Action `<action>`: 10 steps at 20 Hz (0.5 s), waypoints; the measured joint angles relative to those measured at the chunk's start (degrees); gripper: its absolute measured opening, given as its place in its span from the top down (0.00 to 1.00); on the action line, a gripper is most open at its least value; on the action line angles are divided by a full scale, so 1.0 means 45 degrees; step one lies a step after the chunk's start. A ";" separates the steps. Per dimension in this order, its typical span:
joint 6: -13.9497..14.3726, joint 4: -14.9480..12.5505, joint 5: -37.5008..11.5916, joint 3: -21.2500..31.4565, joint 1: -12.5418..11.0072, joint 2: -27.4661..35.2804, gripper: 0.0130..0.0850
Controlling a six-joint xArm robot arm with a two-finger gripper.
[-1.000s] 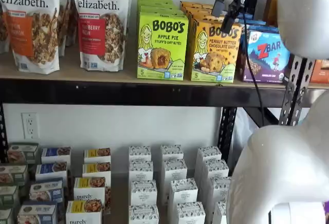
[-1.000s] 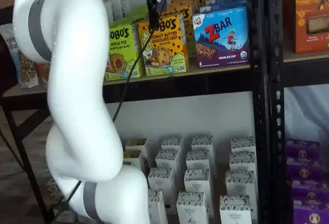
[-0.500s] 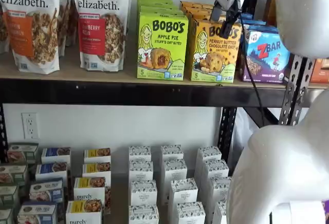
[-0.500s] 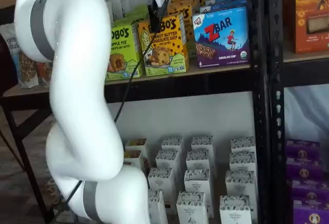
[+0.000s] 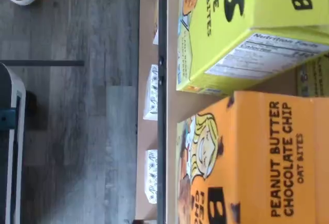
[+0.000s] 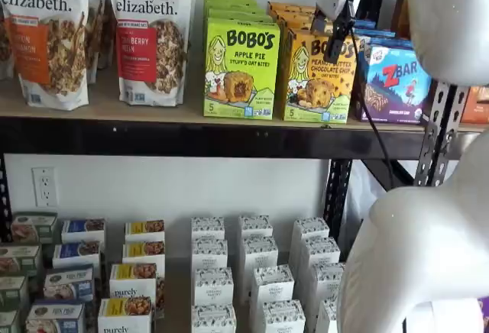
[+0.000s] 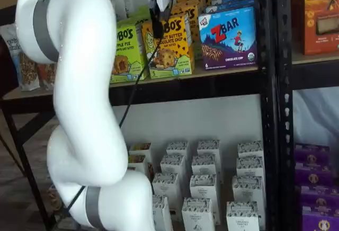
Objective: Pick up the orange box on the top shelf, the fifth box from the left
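Black fingers of the gripper (image 7: 157, 23) hang before the orange box (image 6: 319, 75) (their spread cannot be told). That box stands on the top shelf (image 6: 191, 136), between the lime-green box (image 6: 241, 68) and the ZBar box (image 6: 397, 82).

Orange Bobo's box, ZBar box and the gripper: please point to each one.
orange box (image 6: 319, 81), shelf view, front face.
ZBar box (image 7: 229, 37), shelf view, front face.
gripper (image 7: 157, 27), shelf view, black fingers.

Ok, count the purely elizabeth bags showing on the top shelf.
2 front bags on the top shelf: one orange-labelled at the left edge, one red-labelled beside the lime-green box. More seem to stand behind them.
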 joint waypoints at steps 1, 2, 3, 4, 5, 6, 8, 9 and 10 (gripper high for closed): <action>0.0036 -0.0042 0.0009 0.0031 0.0045 0.0000 0.00; 0.0059 -0.0069 -0.0003 0.0066 0.0077 -0.0007 0.00; 0.0080 -0.0092 -0.0032 0.0112 0.0106 -0.0021 0.00; 0.0102 -0.0108 -0.0083 0.0170 0.0135 -0.0040 0.00; 0.0119 -0.0118 -0.0154 0.0235 0.0160 -0.0062 0.00; 0.0130 -0.0125 -0.0224 0.0292 0.0177 -0.0081 0.00; 0.0152 -0.0178 -0.0348 0.0402 0.0218 -0.0112 0.00; 0.0157 -0.0183 -0.0405 0.0455 0.0228 -0.0131 0.00; 0.0158 -0.0177 -0.0471 0.0513 0.0233 -0.0154 0.00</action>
